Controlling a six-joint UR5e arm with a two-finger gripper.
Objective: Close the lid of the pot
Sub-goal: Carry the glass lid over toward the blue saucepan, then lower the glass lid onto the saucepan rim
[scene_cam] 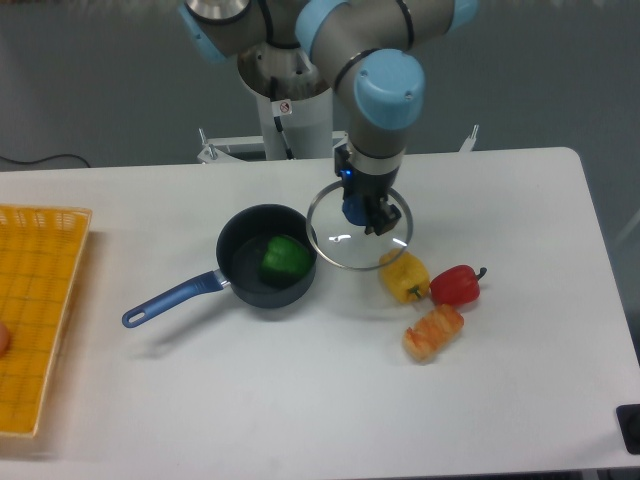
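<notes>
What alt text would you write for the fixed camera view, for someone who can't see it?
A robot arm's gripper holds a glass pot lid by its blue knob, just right of an open dark pot containing a green pepper. Yellow, red and orange vegetables lie right of it, a yellow basket at far left.

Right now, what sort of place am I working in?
Probably a robotics lab, not a real kitchen: a bare white table, an arm bolted to a pedestal, and what look like toy vegetables beside a small pot.

Tool (365, 214) points straight down, fingers clamped tight
</notes>
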